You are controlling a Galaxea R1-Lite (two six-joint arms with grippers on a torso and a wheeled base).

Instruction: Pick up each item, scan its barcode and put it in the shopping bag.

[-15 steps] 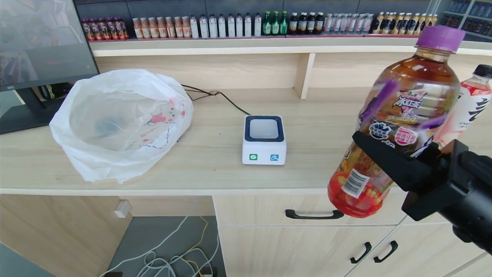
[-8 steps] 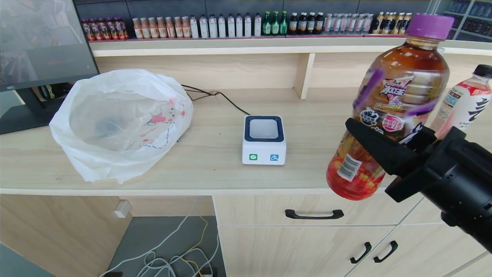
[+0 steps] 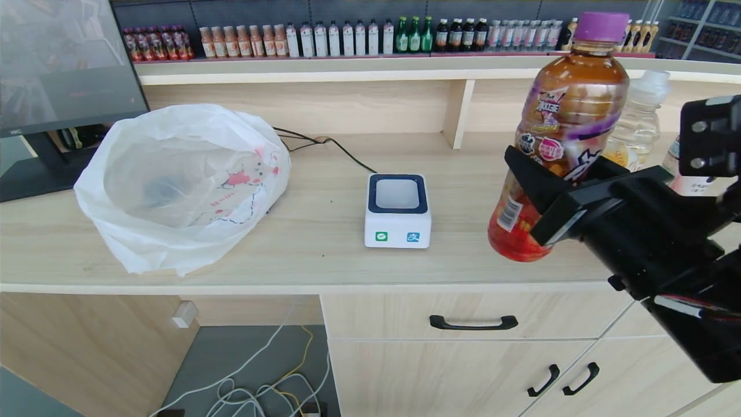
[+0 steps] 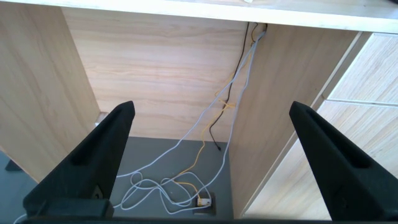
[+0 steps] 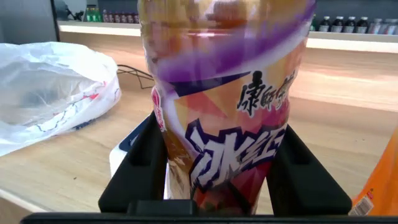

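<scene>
Head view: held upright in right hand [image 3: 556, 165], purple-capped amber plastic tea bottle [image 3: 570, 98], over table [image 3: 324, 255] front-right edge; white box scanner [image 3: 397, 209] leftward, mid-table. Left hand [image 4: 211, 155] spread wide, below table.

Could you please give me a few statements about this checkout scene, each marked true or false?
1. The right gripper is shut on the purple-capped bottle. True.
2. The shopping bag lies on the counter, left of the scanner. True.
3. The bottle's barcode rests on the scanner window. False: the bottle is held off to the right of the scanner.
4. The left gripper grips a bottle. False: it is open and empty.
</scene>
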